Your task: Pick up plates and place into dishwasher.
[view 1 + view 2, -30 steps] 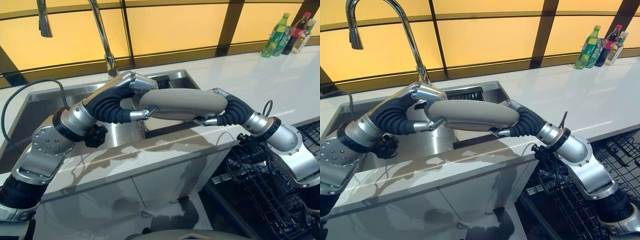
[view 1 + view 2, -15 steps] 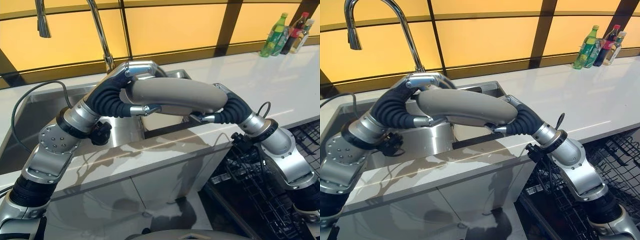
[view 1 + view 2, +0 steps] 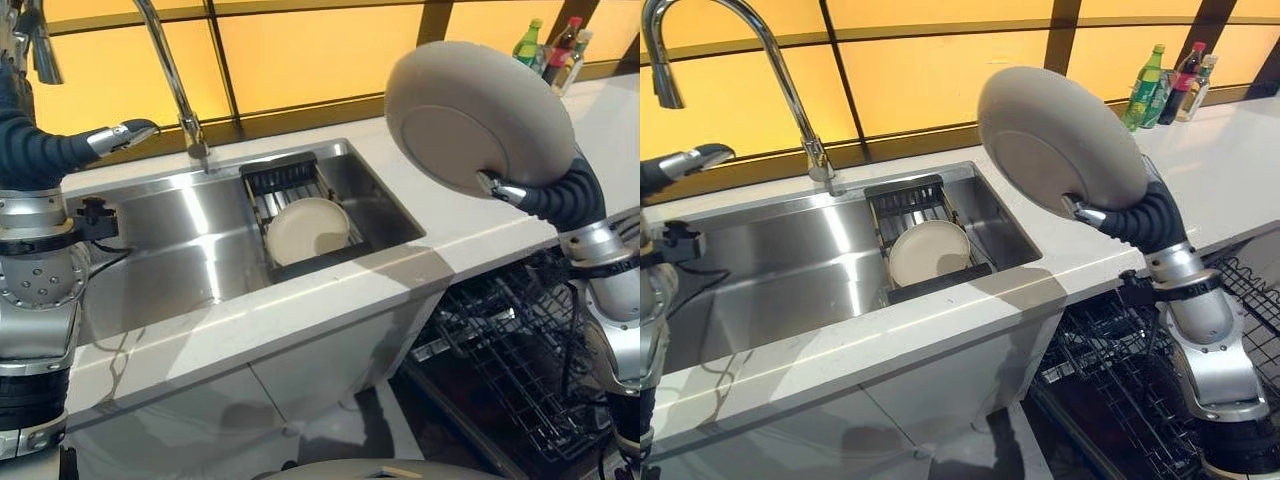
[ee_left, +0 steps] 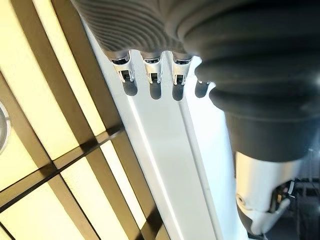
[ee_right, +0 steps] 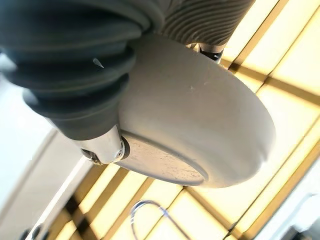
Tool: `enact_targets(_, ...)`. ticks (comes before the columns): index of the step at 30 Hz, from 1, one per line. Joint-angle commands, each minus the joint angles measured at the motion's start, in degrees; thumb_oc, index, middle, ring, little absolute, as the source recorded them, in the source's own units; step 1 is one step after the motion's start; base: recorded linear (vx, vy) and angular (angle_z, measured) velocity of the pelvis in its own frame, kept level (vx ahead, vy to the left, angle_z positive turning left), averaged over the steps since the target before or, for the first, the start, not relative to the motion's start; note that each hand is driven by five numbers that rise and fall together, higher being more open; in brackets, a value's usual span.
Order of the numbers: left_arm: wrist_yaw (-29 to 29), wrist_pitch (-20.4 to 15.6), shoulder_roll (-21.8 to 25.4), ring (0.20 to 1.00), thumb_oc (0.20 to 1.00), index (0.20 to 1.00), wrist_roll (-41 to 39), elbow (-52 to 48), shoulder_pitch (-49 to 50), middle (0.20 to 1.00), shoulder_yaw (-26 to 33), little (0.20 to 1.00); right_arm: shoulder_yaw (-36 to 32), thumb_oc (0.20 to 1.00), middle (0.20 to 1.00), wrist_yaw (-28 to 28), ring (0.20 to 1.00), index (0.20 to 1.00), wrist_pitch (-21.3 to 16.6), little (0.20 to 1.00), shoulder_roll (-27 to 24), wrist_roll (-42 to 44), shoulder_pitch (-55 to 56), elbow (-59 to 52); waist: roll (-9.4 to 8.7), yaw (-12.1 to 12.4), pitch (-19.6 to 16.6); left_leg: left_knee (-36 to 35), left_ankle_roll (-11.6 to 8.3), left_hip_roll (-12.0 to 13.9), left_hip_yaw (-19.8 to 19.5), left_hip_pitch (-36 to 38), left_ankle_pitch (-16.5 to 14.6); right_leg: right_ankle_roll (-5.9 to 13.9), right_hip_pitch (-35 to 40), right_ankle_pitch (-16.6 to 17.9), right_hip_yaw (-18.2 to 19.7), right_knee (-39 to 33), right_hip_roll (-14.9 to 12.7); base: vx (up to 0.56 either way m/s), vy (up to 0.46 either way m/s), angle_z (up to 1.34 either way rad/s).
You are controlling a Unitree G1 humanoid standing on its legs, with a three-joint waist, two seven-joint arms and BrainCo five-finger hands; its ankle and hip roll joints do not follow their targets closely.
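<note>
A large beige plate (image 3: pixel 470 110) is held high in the air, tilted with its underside facing me, above the counter to the right of the sink. My right hand (image 3: pixel 500 188) is shut on the plate (image 5: pixel 200 125), thumb on its base and fingers hidden behind its rim. A second, cream plate (image 3: pixel 308 228) lies in the dark rack (image 3: pixel 285 178) inside the sink. My left hand (image 3: pixel 115 137) is raised at the far left, above the sink's left end. It is open and holds nothing, and its fingers (image 4: pixel 152 75) are relaxed.
The steel sink (image 3: pixel 180 230) has a tall curved faucet (image 3: pixel 165 70) behind it. A pulled-out black wire dishwasher rack (image 3: pixel 500 340) sits low at the right, below the white counter (image 3: pixel 440 250). Several bottles (image 3: pixel 530 40) stand at the counter's far right corner.
The left hand let go of the plate and swung up to the far left. The right hand lifted the plate up and right, tilting it on edge. The camera shifted too.
</note>
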Motion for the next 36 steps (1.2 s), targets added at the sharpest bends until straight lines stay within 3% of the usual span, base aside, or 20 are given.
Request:
enact_targets(1, 1.65, -0.31, 0.00, 1.000, 1.000, 1.000, 0.70, 4.52, -0.58, 1.000, 2.61, 1.000, -6.46, 0.200, 0.200, -3.12, 0.200, 0.200, -3.28, 0.200, -1.08, -1.06, 0.87, 0.34, 1.27, -2.69, -3.17, 1.70, 1.09, 0.09, 0.13, 0.69, -5.68, 1.29, -3.67, -1.78, -1.45, 5.90, 0.38, 0.02, 0.022, -0.26)
enact_targets(14, 2.04, 2.02, 1.34, 1.000, 1.000, 1.000, 1.53, 10.79, 3.19, 1.000, 7.08, 1.000, -17.00, 0.200, 0.200, -3.79, 0.200, 0.200, -0.62, 0.200, 2.49, -2.07, 15.83, 6.61, 1.89, -11.17, 0.03, 2.36, 2.83, -0.96, 7.42, 2.84, -8.36, 4.37, -8.18, 0.69, 4.85, 7.37, -0.37, 0.01, -0.007, -0.37)
enact_targets(21, 5.51, 2.70, 0.95, 1.000, 1.000, 1.000, 2.64, 16.07, 2.84, 1.000, 6.47, 1.000, -16.81, 0.200, 0.200, -2.82, 0.200, 0.200, -1.21, 0.200, 3.74, -1.29, 18.12, 12.53, 3.14, -14.06, 2.83, 2.45, 3.20, -1.58, 9.90, 1.22, -8.35, 5.57, -13.69, 2.64, 7.02, 8.25, -0.70, -0.05, -0.050, -0.43)
enact_targets(27, 7.53, 5.53, -0.36, 1.000, 1.000, 1.000, 4.78, 15.81, -0.26, 1.000, 2.69, 1.000, -12.91, 0.200, 0.200, 0.10, 0.200, 0.200, 0.37, 0.200, 2.96, 0.29, 14.49, 17.76, 5.42, -14.10, 5.87, 3.49, 2.86, -2.24, 9.88, -2.07, -7.58, 5.23, -16.67, 2.41, 7.80, 9.70, -0.69, -0.06, -0.009, -0.26)
enact_targets(36, 5.94, 7.79, -0.70, 1.000, 1.000, 1.000, 4.53, 12.10, -2.91, 1.000, -0.27, 1.000, -5.77, 0.200, 0.200, 4.23, 0.200, 0.200, 4.07, 0.200, 0.97, -1.20, 8.75, 20.92, 5.63, -11.04, 8.19, 4.59, 1.55, -1.66, 7.08, -4.80, -6.43, 3.83, -16.47, 1.40, 5.06, 9.91, -0.69, -0.01, -0.109, 0.05)
